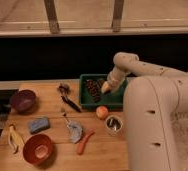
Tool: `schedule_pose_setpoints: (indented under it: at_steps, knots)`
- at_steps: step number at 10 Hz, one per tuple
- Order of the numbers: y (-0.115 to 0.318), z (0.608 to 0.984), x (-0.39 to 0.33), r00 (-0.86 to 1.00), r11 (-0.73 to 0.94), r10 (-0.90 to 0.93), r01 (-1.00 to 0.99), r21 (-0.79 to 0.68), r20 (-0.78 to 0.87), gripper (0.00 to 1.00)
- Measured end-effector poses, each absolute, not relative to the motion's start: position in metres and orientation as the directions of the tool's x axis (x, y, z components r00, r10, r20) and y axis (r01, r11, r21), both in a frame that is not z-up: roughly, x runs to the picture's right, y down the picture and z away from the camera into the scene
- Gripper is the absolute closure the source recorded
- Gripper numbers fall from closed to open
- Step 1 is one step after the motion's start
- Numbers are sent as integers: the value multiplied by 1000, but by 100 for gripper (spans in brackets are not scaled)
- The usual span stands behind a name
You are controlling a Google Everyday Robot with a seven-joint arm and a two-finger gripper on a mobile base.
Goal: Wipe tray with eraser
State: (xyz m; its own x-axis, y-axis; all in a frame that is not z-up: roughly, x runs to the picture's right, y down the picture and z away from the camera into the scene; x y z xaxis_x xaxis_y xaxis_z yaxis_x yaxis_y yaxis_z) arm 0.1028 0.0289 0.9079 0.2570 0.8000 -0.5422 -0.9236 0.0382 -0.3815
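Note:
The dark-green tray (87,103) sits at the back middle of the wooden table. My gripper (106,90) reaches down over the tray from the right. It is shut on a small yellowish-tan eraser (105,91), held above the tray floor. A dark brown knobbly oblong (92,90) lies in the tray just left of the gripper. My white arm hides the tray's right end.
An orange ball (102,111) and a small cup (113,123) lie in front of the tray. A blue block (39,125), purple bowl (23,100), red-orange bowl (38,148), banana (13,137), carrot (84,142) and dark tool (67,95) are to the left.

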Motion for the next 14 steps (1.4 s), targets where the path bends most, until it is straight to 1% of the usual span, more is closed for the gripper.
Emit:
schedule_pose_setpoints:
  at_steps: [2,4,6,9,11,14]
  knots:
    - [42,893,108,258,40,798,-924,-380,-544,100]
    - [49,879,136,221,28,806,-941,-337,-549,100]
    - [50,872,169,161,-1,817,-960,-281,-554,100]
    - [25,900,203,78,-58,819,-974,-218,-569,100]
    - [4,922,209,68,-65,817,-976,-209,-573,100]
    - [-15,944,167,152,-8,806,-964,-267,-572,100]
